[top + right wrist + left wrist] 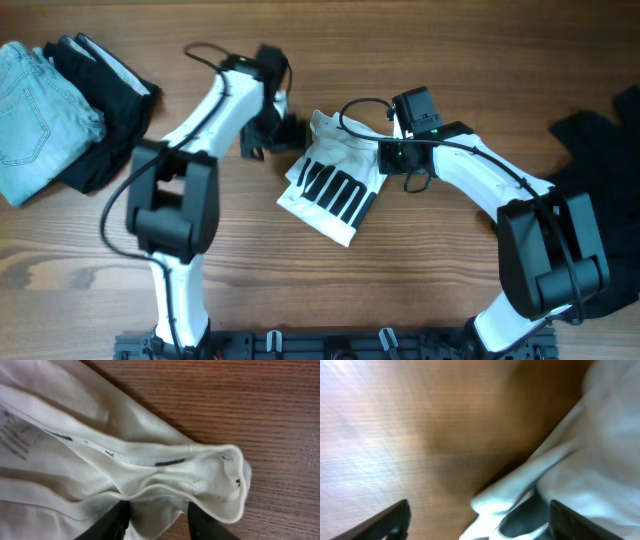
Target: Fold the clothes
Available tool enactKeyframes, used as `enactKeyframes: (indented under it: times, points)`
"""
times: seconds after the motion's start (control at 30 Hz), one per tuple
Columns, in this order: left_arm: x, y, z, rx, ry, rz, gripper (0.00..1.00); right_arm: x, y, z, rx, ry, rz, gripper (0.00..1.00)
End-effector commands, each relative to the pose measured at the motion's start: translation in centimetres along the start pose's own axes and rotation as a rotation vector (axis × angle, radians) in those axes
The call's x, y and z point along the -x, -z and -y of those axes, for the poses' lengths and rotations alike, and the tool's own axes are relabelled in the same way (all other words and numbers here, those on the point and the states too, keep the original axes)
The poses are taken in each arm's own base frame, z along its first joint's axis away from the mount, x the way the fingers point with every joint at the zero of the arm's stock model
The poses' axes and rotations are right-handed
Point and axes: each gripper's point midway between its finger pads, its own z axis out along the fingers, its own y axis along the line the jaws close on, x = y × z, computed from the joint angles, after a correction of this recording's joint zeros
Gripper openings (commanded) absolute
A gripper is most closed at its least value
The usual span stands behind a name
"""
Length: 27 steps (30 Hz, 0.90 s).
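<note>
The white T-shirt with black bars (335,180) lies bunched in the middle of the wooden table. My left gripper (285,132) is at the shirt's upper left edge. In the left wrist view it (480,525) is open wide, with a fold of white cloth (580,460) reaching between the fingers. My right gripper (388,152) is at the shirt's upper right edge. In the right wrist view its fingers (159,517) are partly open around a bunched fold just below the ribbed collar (150,452); the fingertips are hidden by cloth. A black garment (600,150) lies at the right edge.
A stack of light blue jeans (35,115) and black clothes (105,110) lies at the far left. Bare wood (330,290) runs along the front. The arm bases stand at the front edge.
</note>
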Motion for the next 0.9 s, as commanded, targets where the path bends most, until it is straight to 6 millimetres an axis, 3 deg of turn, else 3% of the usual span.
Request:
enactKeyframes:
  times: [0.0,0.03,0.13,0.23,0.37,0.43,0.47,0.5,0.53,0.6,0.67,0.73,0.77,0.87]
  points:
    - [2.3,2.1,2.9,-0.199,-0.187,0.105,0.93,0.4,0.9,0.2,-0.022,0.016,-0.001,0.54]
    - [2.7,1.9,4.8,-0.303,-0.314,0.126,0.96,1.2,2.6,-0.2,-0.020,0.014,0.009,0.66]
    - [3.6,0.8,6.8,-0.417,-0.394,0.153,1.00,4.5,8.6,-0.4,-0.053,0.018,0.140,0.71]
    - [3.9,-1.7,8.1,-0.517,-0.406,0.126,1.00,5.8,13.9,-0.9,-0.034,0.020,0.271,0.83]
    - [1.8,-5.6,9.3,-0.508,-0.413,0.020,0.98,5.6,17.3,-1.0,-0.021,0.022,0.337,0.85]
    - [0.2,-6.6,10.6,-0.501,-0.439,-0.027,0.78,5.4,17.6,-0.6,-0.028,0.015,0.336,0.84]
    - [-0.4,-6.8,11.4,-0.501,-0.461,-0.034,0.59,5.4,17.6,-0.3,-0.032,0.005,0.333,0.85]
    - [-0.4,-6.9,11.8,-0.499,-0.472,-0.030,0.25,5.4,17.6,-0.1,-0.035,0.001,0.331,0.84]
    - [-0.4,-6.9,11.8,-0.500,-0.474,-0.028,0.09,5.4,17.6,0.0,-0.037,-0.002,0.330,0.84]
    - [0.1,-6.5,11.5,-0.502,-0.467,-0.012,0.04,5.2,17.5,0.2,-0.041,-0.004,0.321,0.84]
    - [2.6,-4.0,10.2,-0.510,-0.441,0.064,0.04,5.1,17.5,0.2,-0.042,-0.004,0.320,0.84]
    - [5.8,0.0,7.8,-0.489,-0.400,0.182,0.04,5.1,17.5,0.2,-0.042,-0.004,0.320,0.85]
    - [8.5,4.0,4.4,-0.426,-0.329,0.294,0.04,5.1,17.5,0.2,-0.043,-0.005,0.317,0.84]
    - [11.3,12.1,-2.6,-0.352,-0.226,0.505,0.04,4.8,17.4,0.3,-0.045,-0.005,0.307,0.84]
